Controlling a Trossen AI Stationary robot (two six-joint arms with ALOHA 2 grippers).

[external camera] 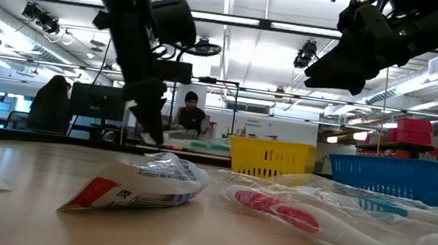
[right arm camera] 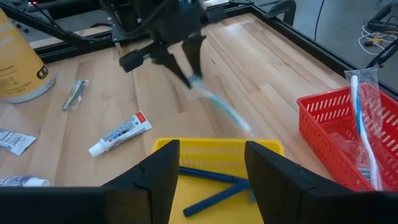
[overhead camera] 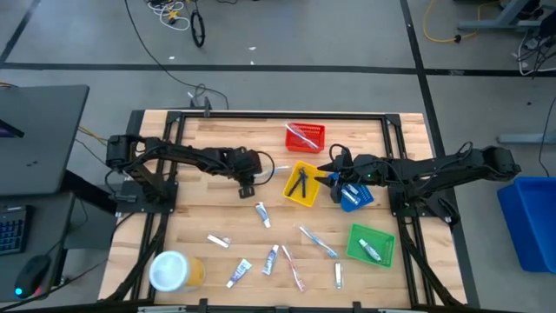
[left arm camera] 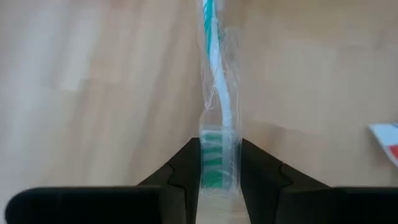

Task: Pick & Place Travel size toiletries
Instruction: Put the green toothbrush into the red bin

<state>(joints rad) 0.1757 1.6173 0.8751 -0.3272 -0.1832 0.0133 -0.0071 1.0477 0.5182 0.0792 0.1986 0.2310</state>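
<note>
The left hand [overhead camera: 258,174] is out over the middle of the table [overhead camera: 217,139], closed on the bristle end of a wrapped toothbrush with a teal and white handle [left arm camera: 217,118], which sticks out past the fingertips [left arm camera: 180,168] above bare wood; in the right wrist view the same brush [right arm camera: 217,106] slants out from that hand above the table toward the yellow tray [overhead camera: 301,184]. The right hand [right arm camera: 208,165] hangs over the near rim of the yellow tray, its fingers spread with nothing between them. In that tray lie dark blue-handled razors [right arm camera: 208,186]. Just beyond it the red tray [overhead camera: 305,136] holds another wrapped toothbrush [right arm camera: 364,124]. The blue tray [overhead camera: 354,196] sits under the right arm, and its contents are hard to make out. The green tray [overhead camera: 372,244] holds a small tube [overhead camera: 371,251]. More toiletries lie loose on the front half of the table: a white tube with a red end [overhead camera: 262,214], a silvery packet [overhead camera: 218,241], two tubes [overhead camera: 240,273] side by side, and several wrapped toothbrushes [overhead camera: 318,241]. A white-lidded yellow tub [overhead camera: 174,270] stands at the front left corner.
</note>
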